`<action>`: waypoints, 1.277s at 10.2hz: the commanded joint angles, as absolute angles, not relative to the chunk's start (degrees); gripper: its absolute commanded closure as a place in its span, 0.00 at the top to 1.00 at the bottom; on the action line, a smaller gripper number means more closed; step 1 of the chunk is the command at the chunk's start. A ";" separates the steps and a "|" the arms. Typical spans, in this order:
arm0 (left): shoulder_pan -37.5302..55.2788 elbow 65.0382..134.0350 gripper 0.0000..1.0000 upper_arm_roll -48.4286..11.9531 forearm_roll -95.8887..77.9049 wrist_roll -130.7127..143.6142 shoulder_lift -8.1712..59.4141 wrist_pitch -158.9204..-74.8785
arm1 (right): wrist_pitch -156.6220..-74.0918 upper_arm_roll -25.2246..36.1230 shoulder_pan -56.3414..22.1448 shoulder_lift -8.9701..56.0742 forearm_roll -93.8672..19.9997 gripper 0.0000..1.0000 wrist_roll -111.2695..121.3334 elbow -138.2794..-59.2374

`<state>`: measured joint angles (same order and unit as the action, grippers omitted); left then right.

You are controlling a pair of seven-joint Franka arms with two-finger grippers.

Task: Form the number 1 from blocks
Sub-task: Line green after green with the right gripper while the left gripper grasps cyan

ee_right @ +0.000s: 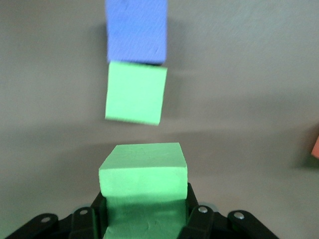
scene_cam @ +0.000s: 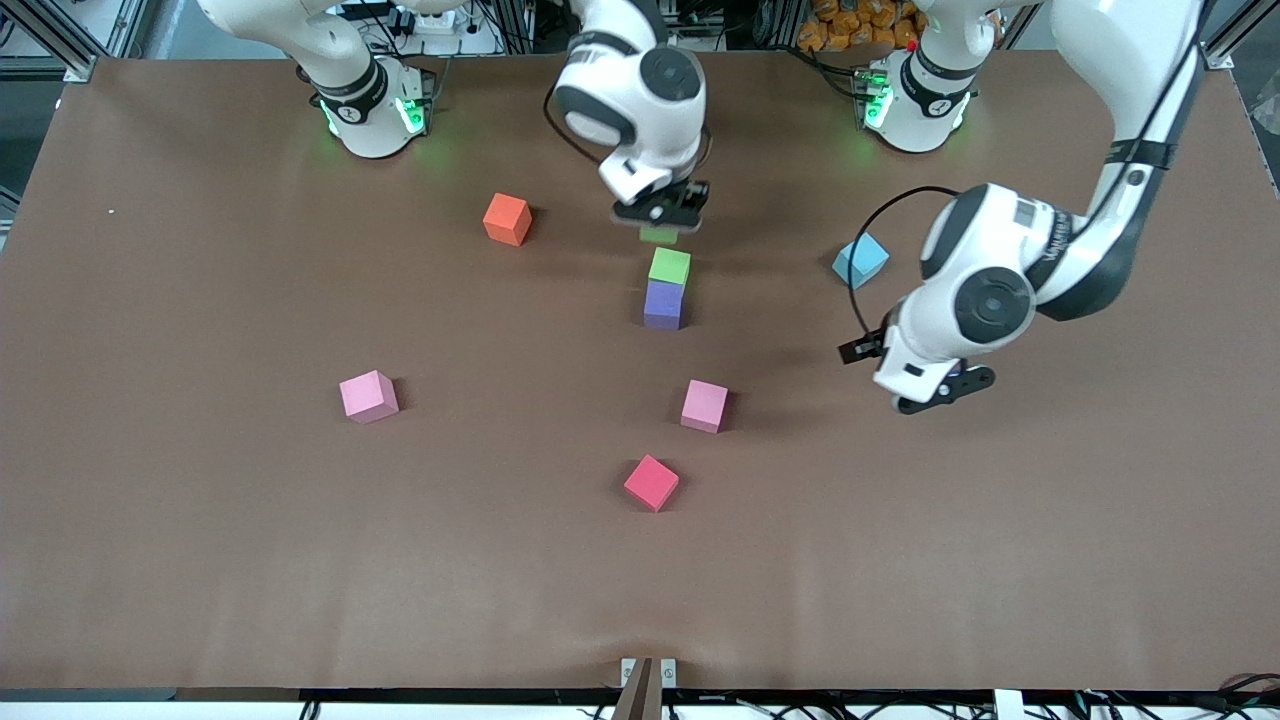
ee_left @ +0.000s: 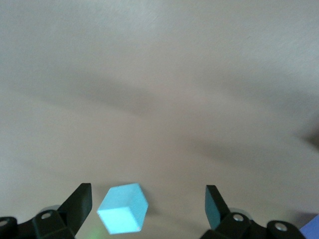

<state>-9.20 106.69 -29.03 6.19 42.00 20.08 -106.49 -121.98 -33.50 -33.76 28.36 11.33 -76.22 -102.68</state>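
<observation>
My right gripper is shut on a green block, held well above the table beside the second green block. That one touches the purple block, which lies nearer the front camera; both show in the right wrist view as green block and purple block. My left gripper hangs open and holds nothing, toward the left arm's end. The light blue block shows in its wrist view as light blue block, down on the table between the fingers.
An orange block lies toward the right arm's base. Two pink blocks and a red block lie nearer the front camera on the brown table.
</observation>
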 commanded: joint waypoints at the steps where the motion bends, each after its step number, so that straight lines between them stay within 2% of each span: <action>1: -11.85 113.71 1.00 -28.48 1.95 39.73 13.81 -105.99 | -123.90 -33.66 -36.12 29.52 12.30 0.00 -76.99 -102.21; 2: -12.56 116.86 1.00 -27.35 0.11 39.12 11.80 -108.17 | -124.45 -33.66 -36.47 30.23 12.30 0.00 -76.99 -102.39; 4: -12.48 128.53 1.00 -27.16 -0.18 38.94 6.18 -119.04 | -126.54 -33.58 -35.51 32.25 12.22 0.00 -77.17 -102.57; 6: -12.57 132.17 1.00 -26.98 -4.45 39.02 6.07 -121.19 | -129.53 -33.05 -34.98 34.01 11.95 0.00 -77.87 -102.57; 8: -12.48 139.53 1.00 -27.16 -6.58 39.02 4.75 -128.63 | -130.78 -32.61 -35.07 35.59 12.04 0.00 -78.05 -102.66; 13: -12.04 145.80 1.00 -27.51 -8.17 38.94 3.34 -131.04 | -133.67 -30.41 -34.89 37.79 12.92 0.00 -78.14 -102.57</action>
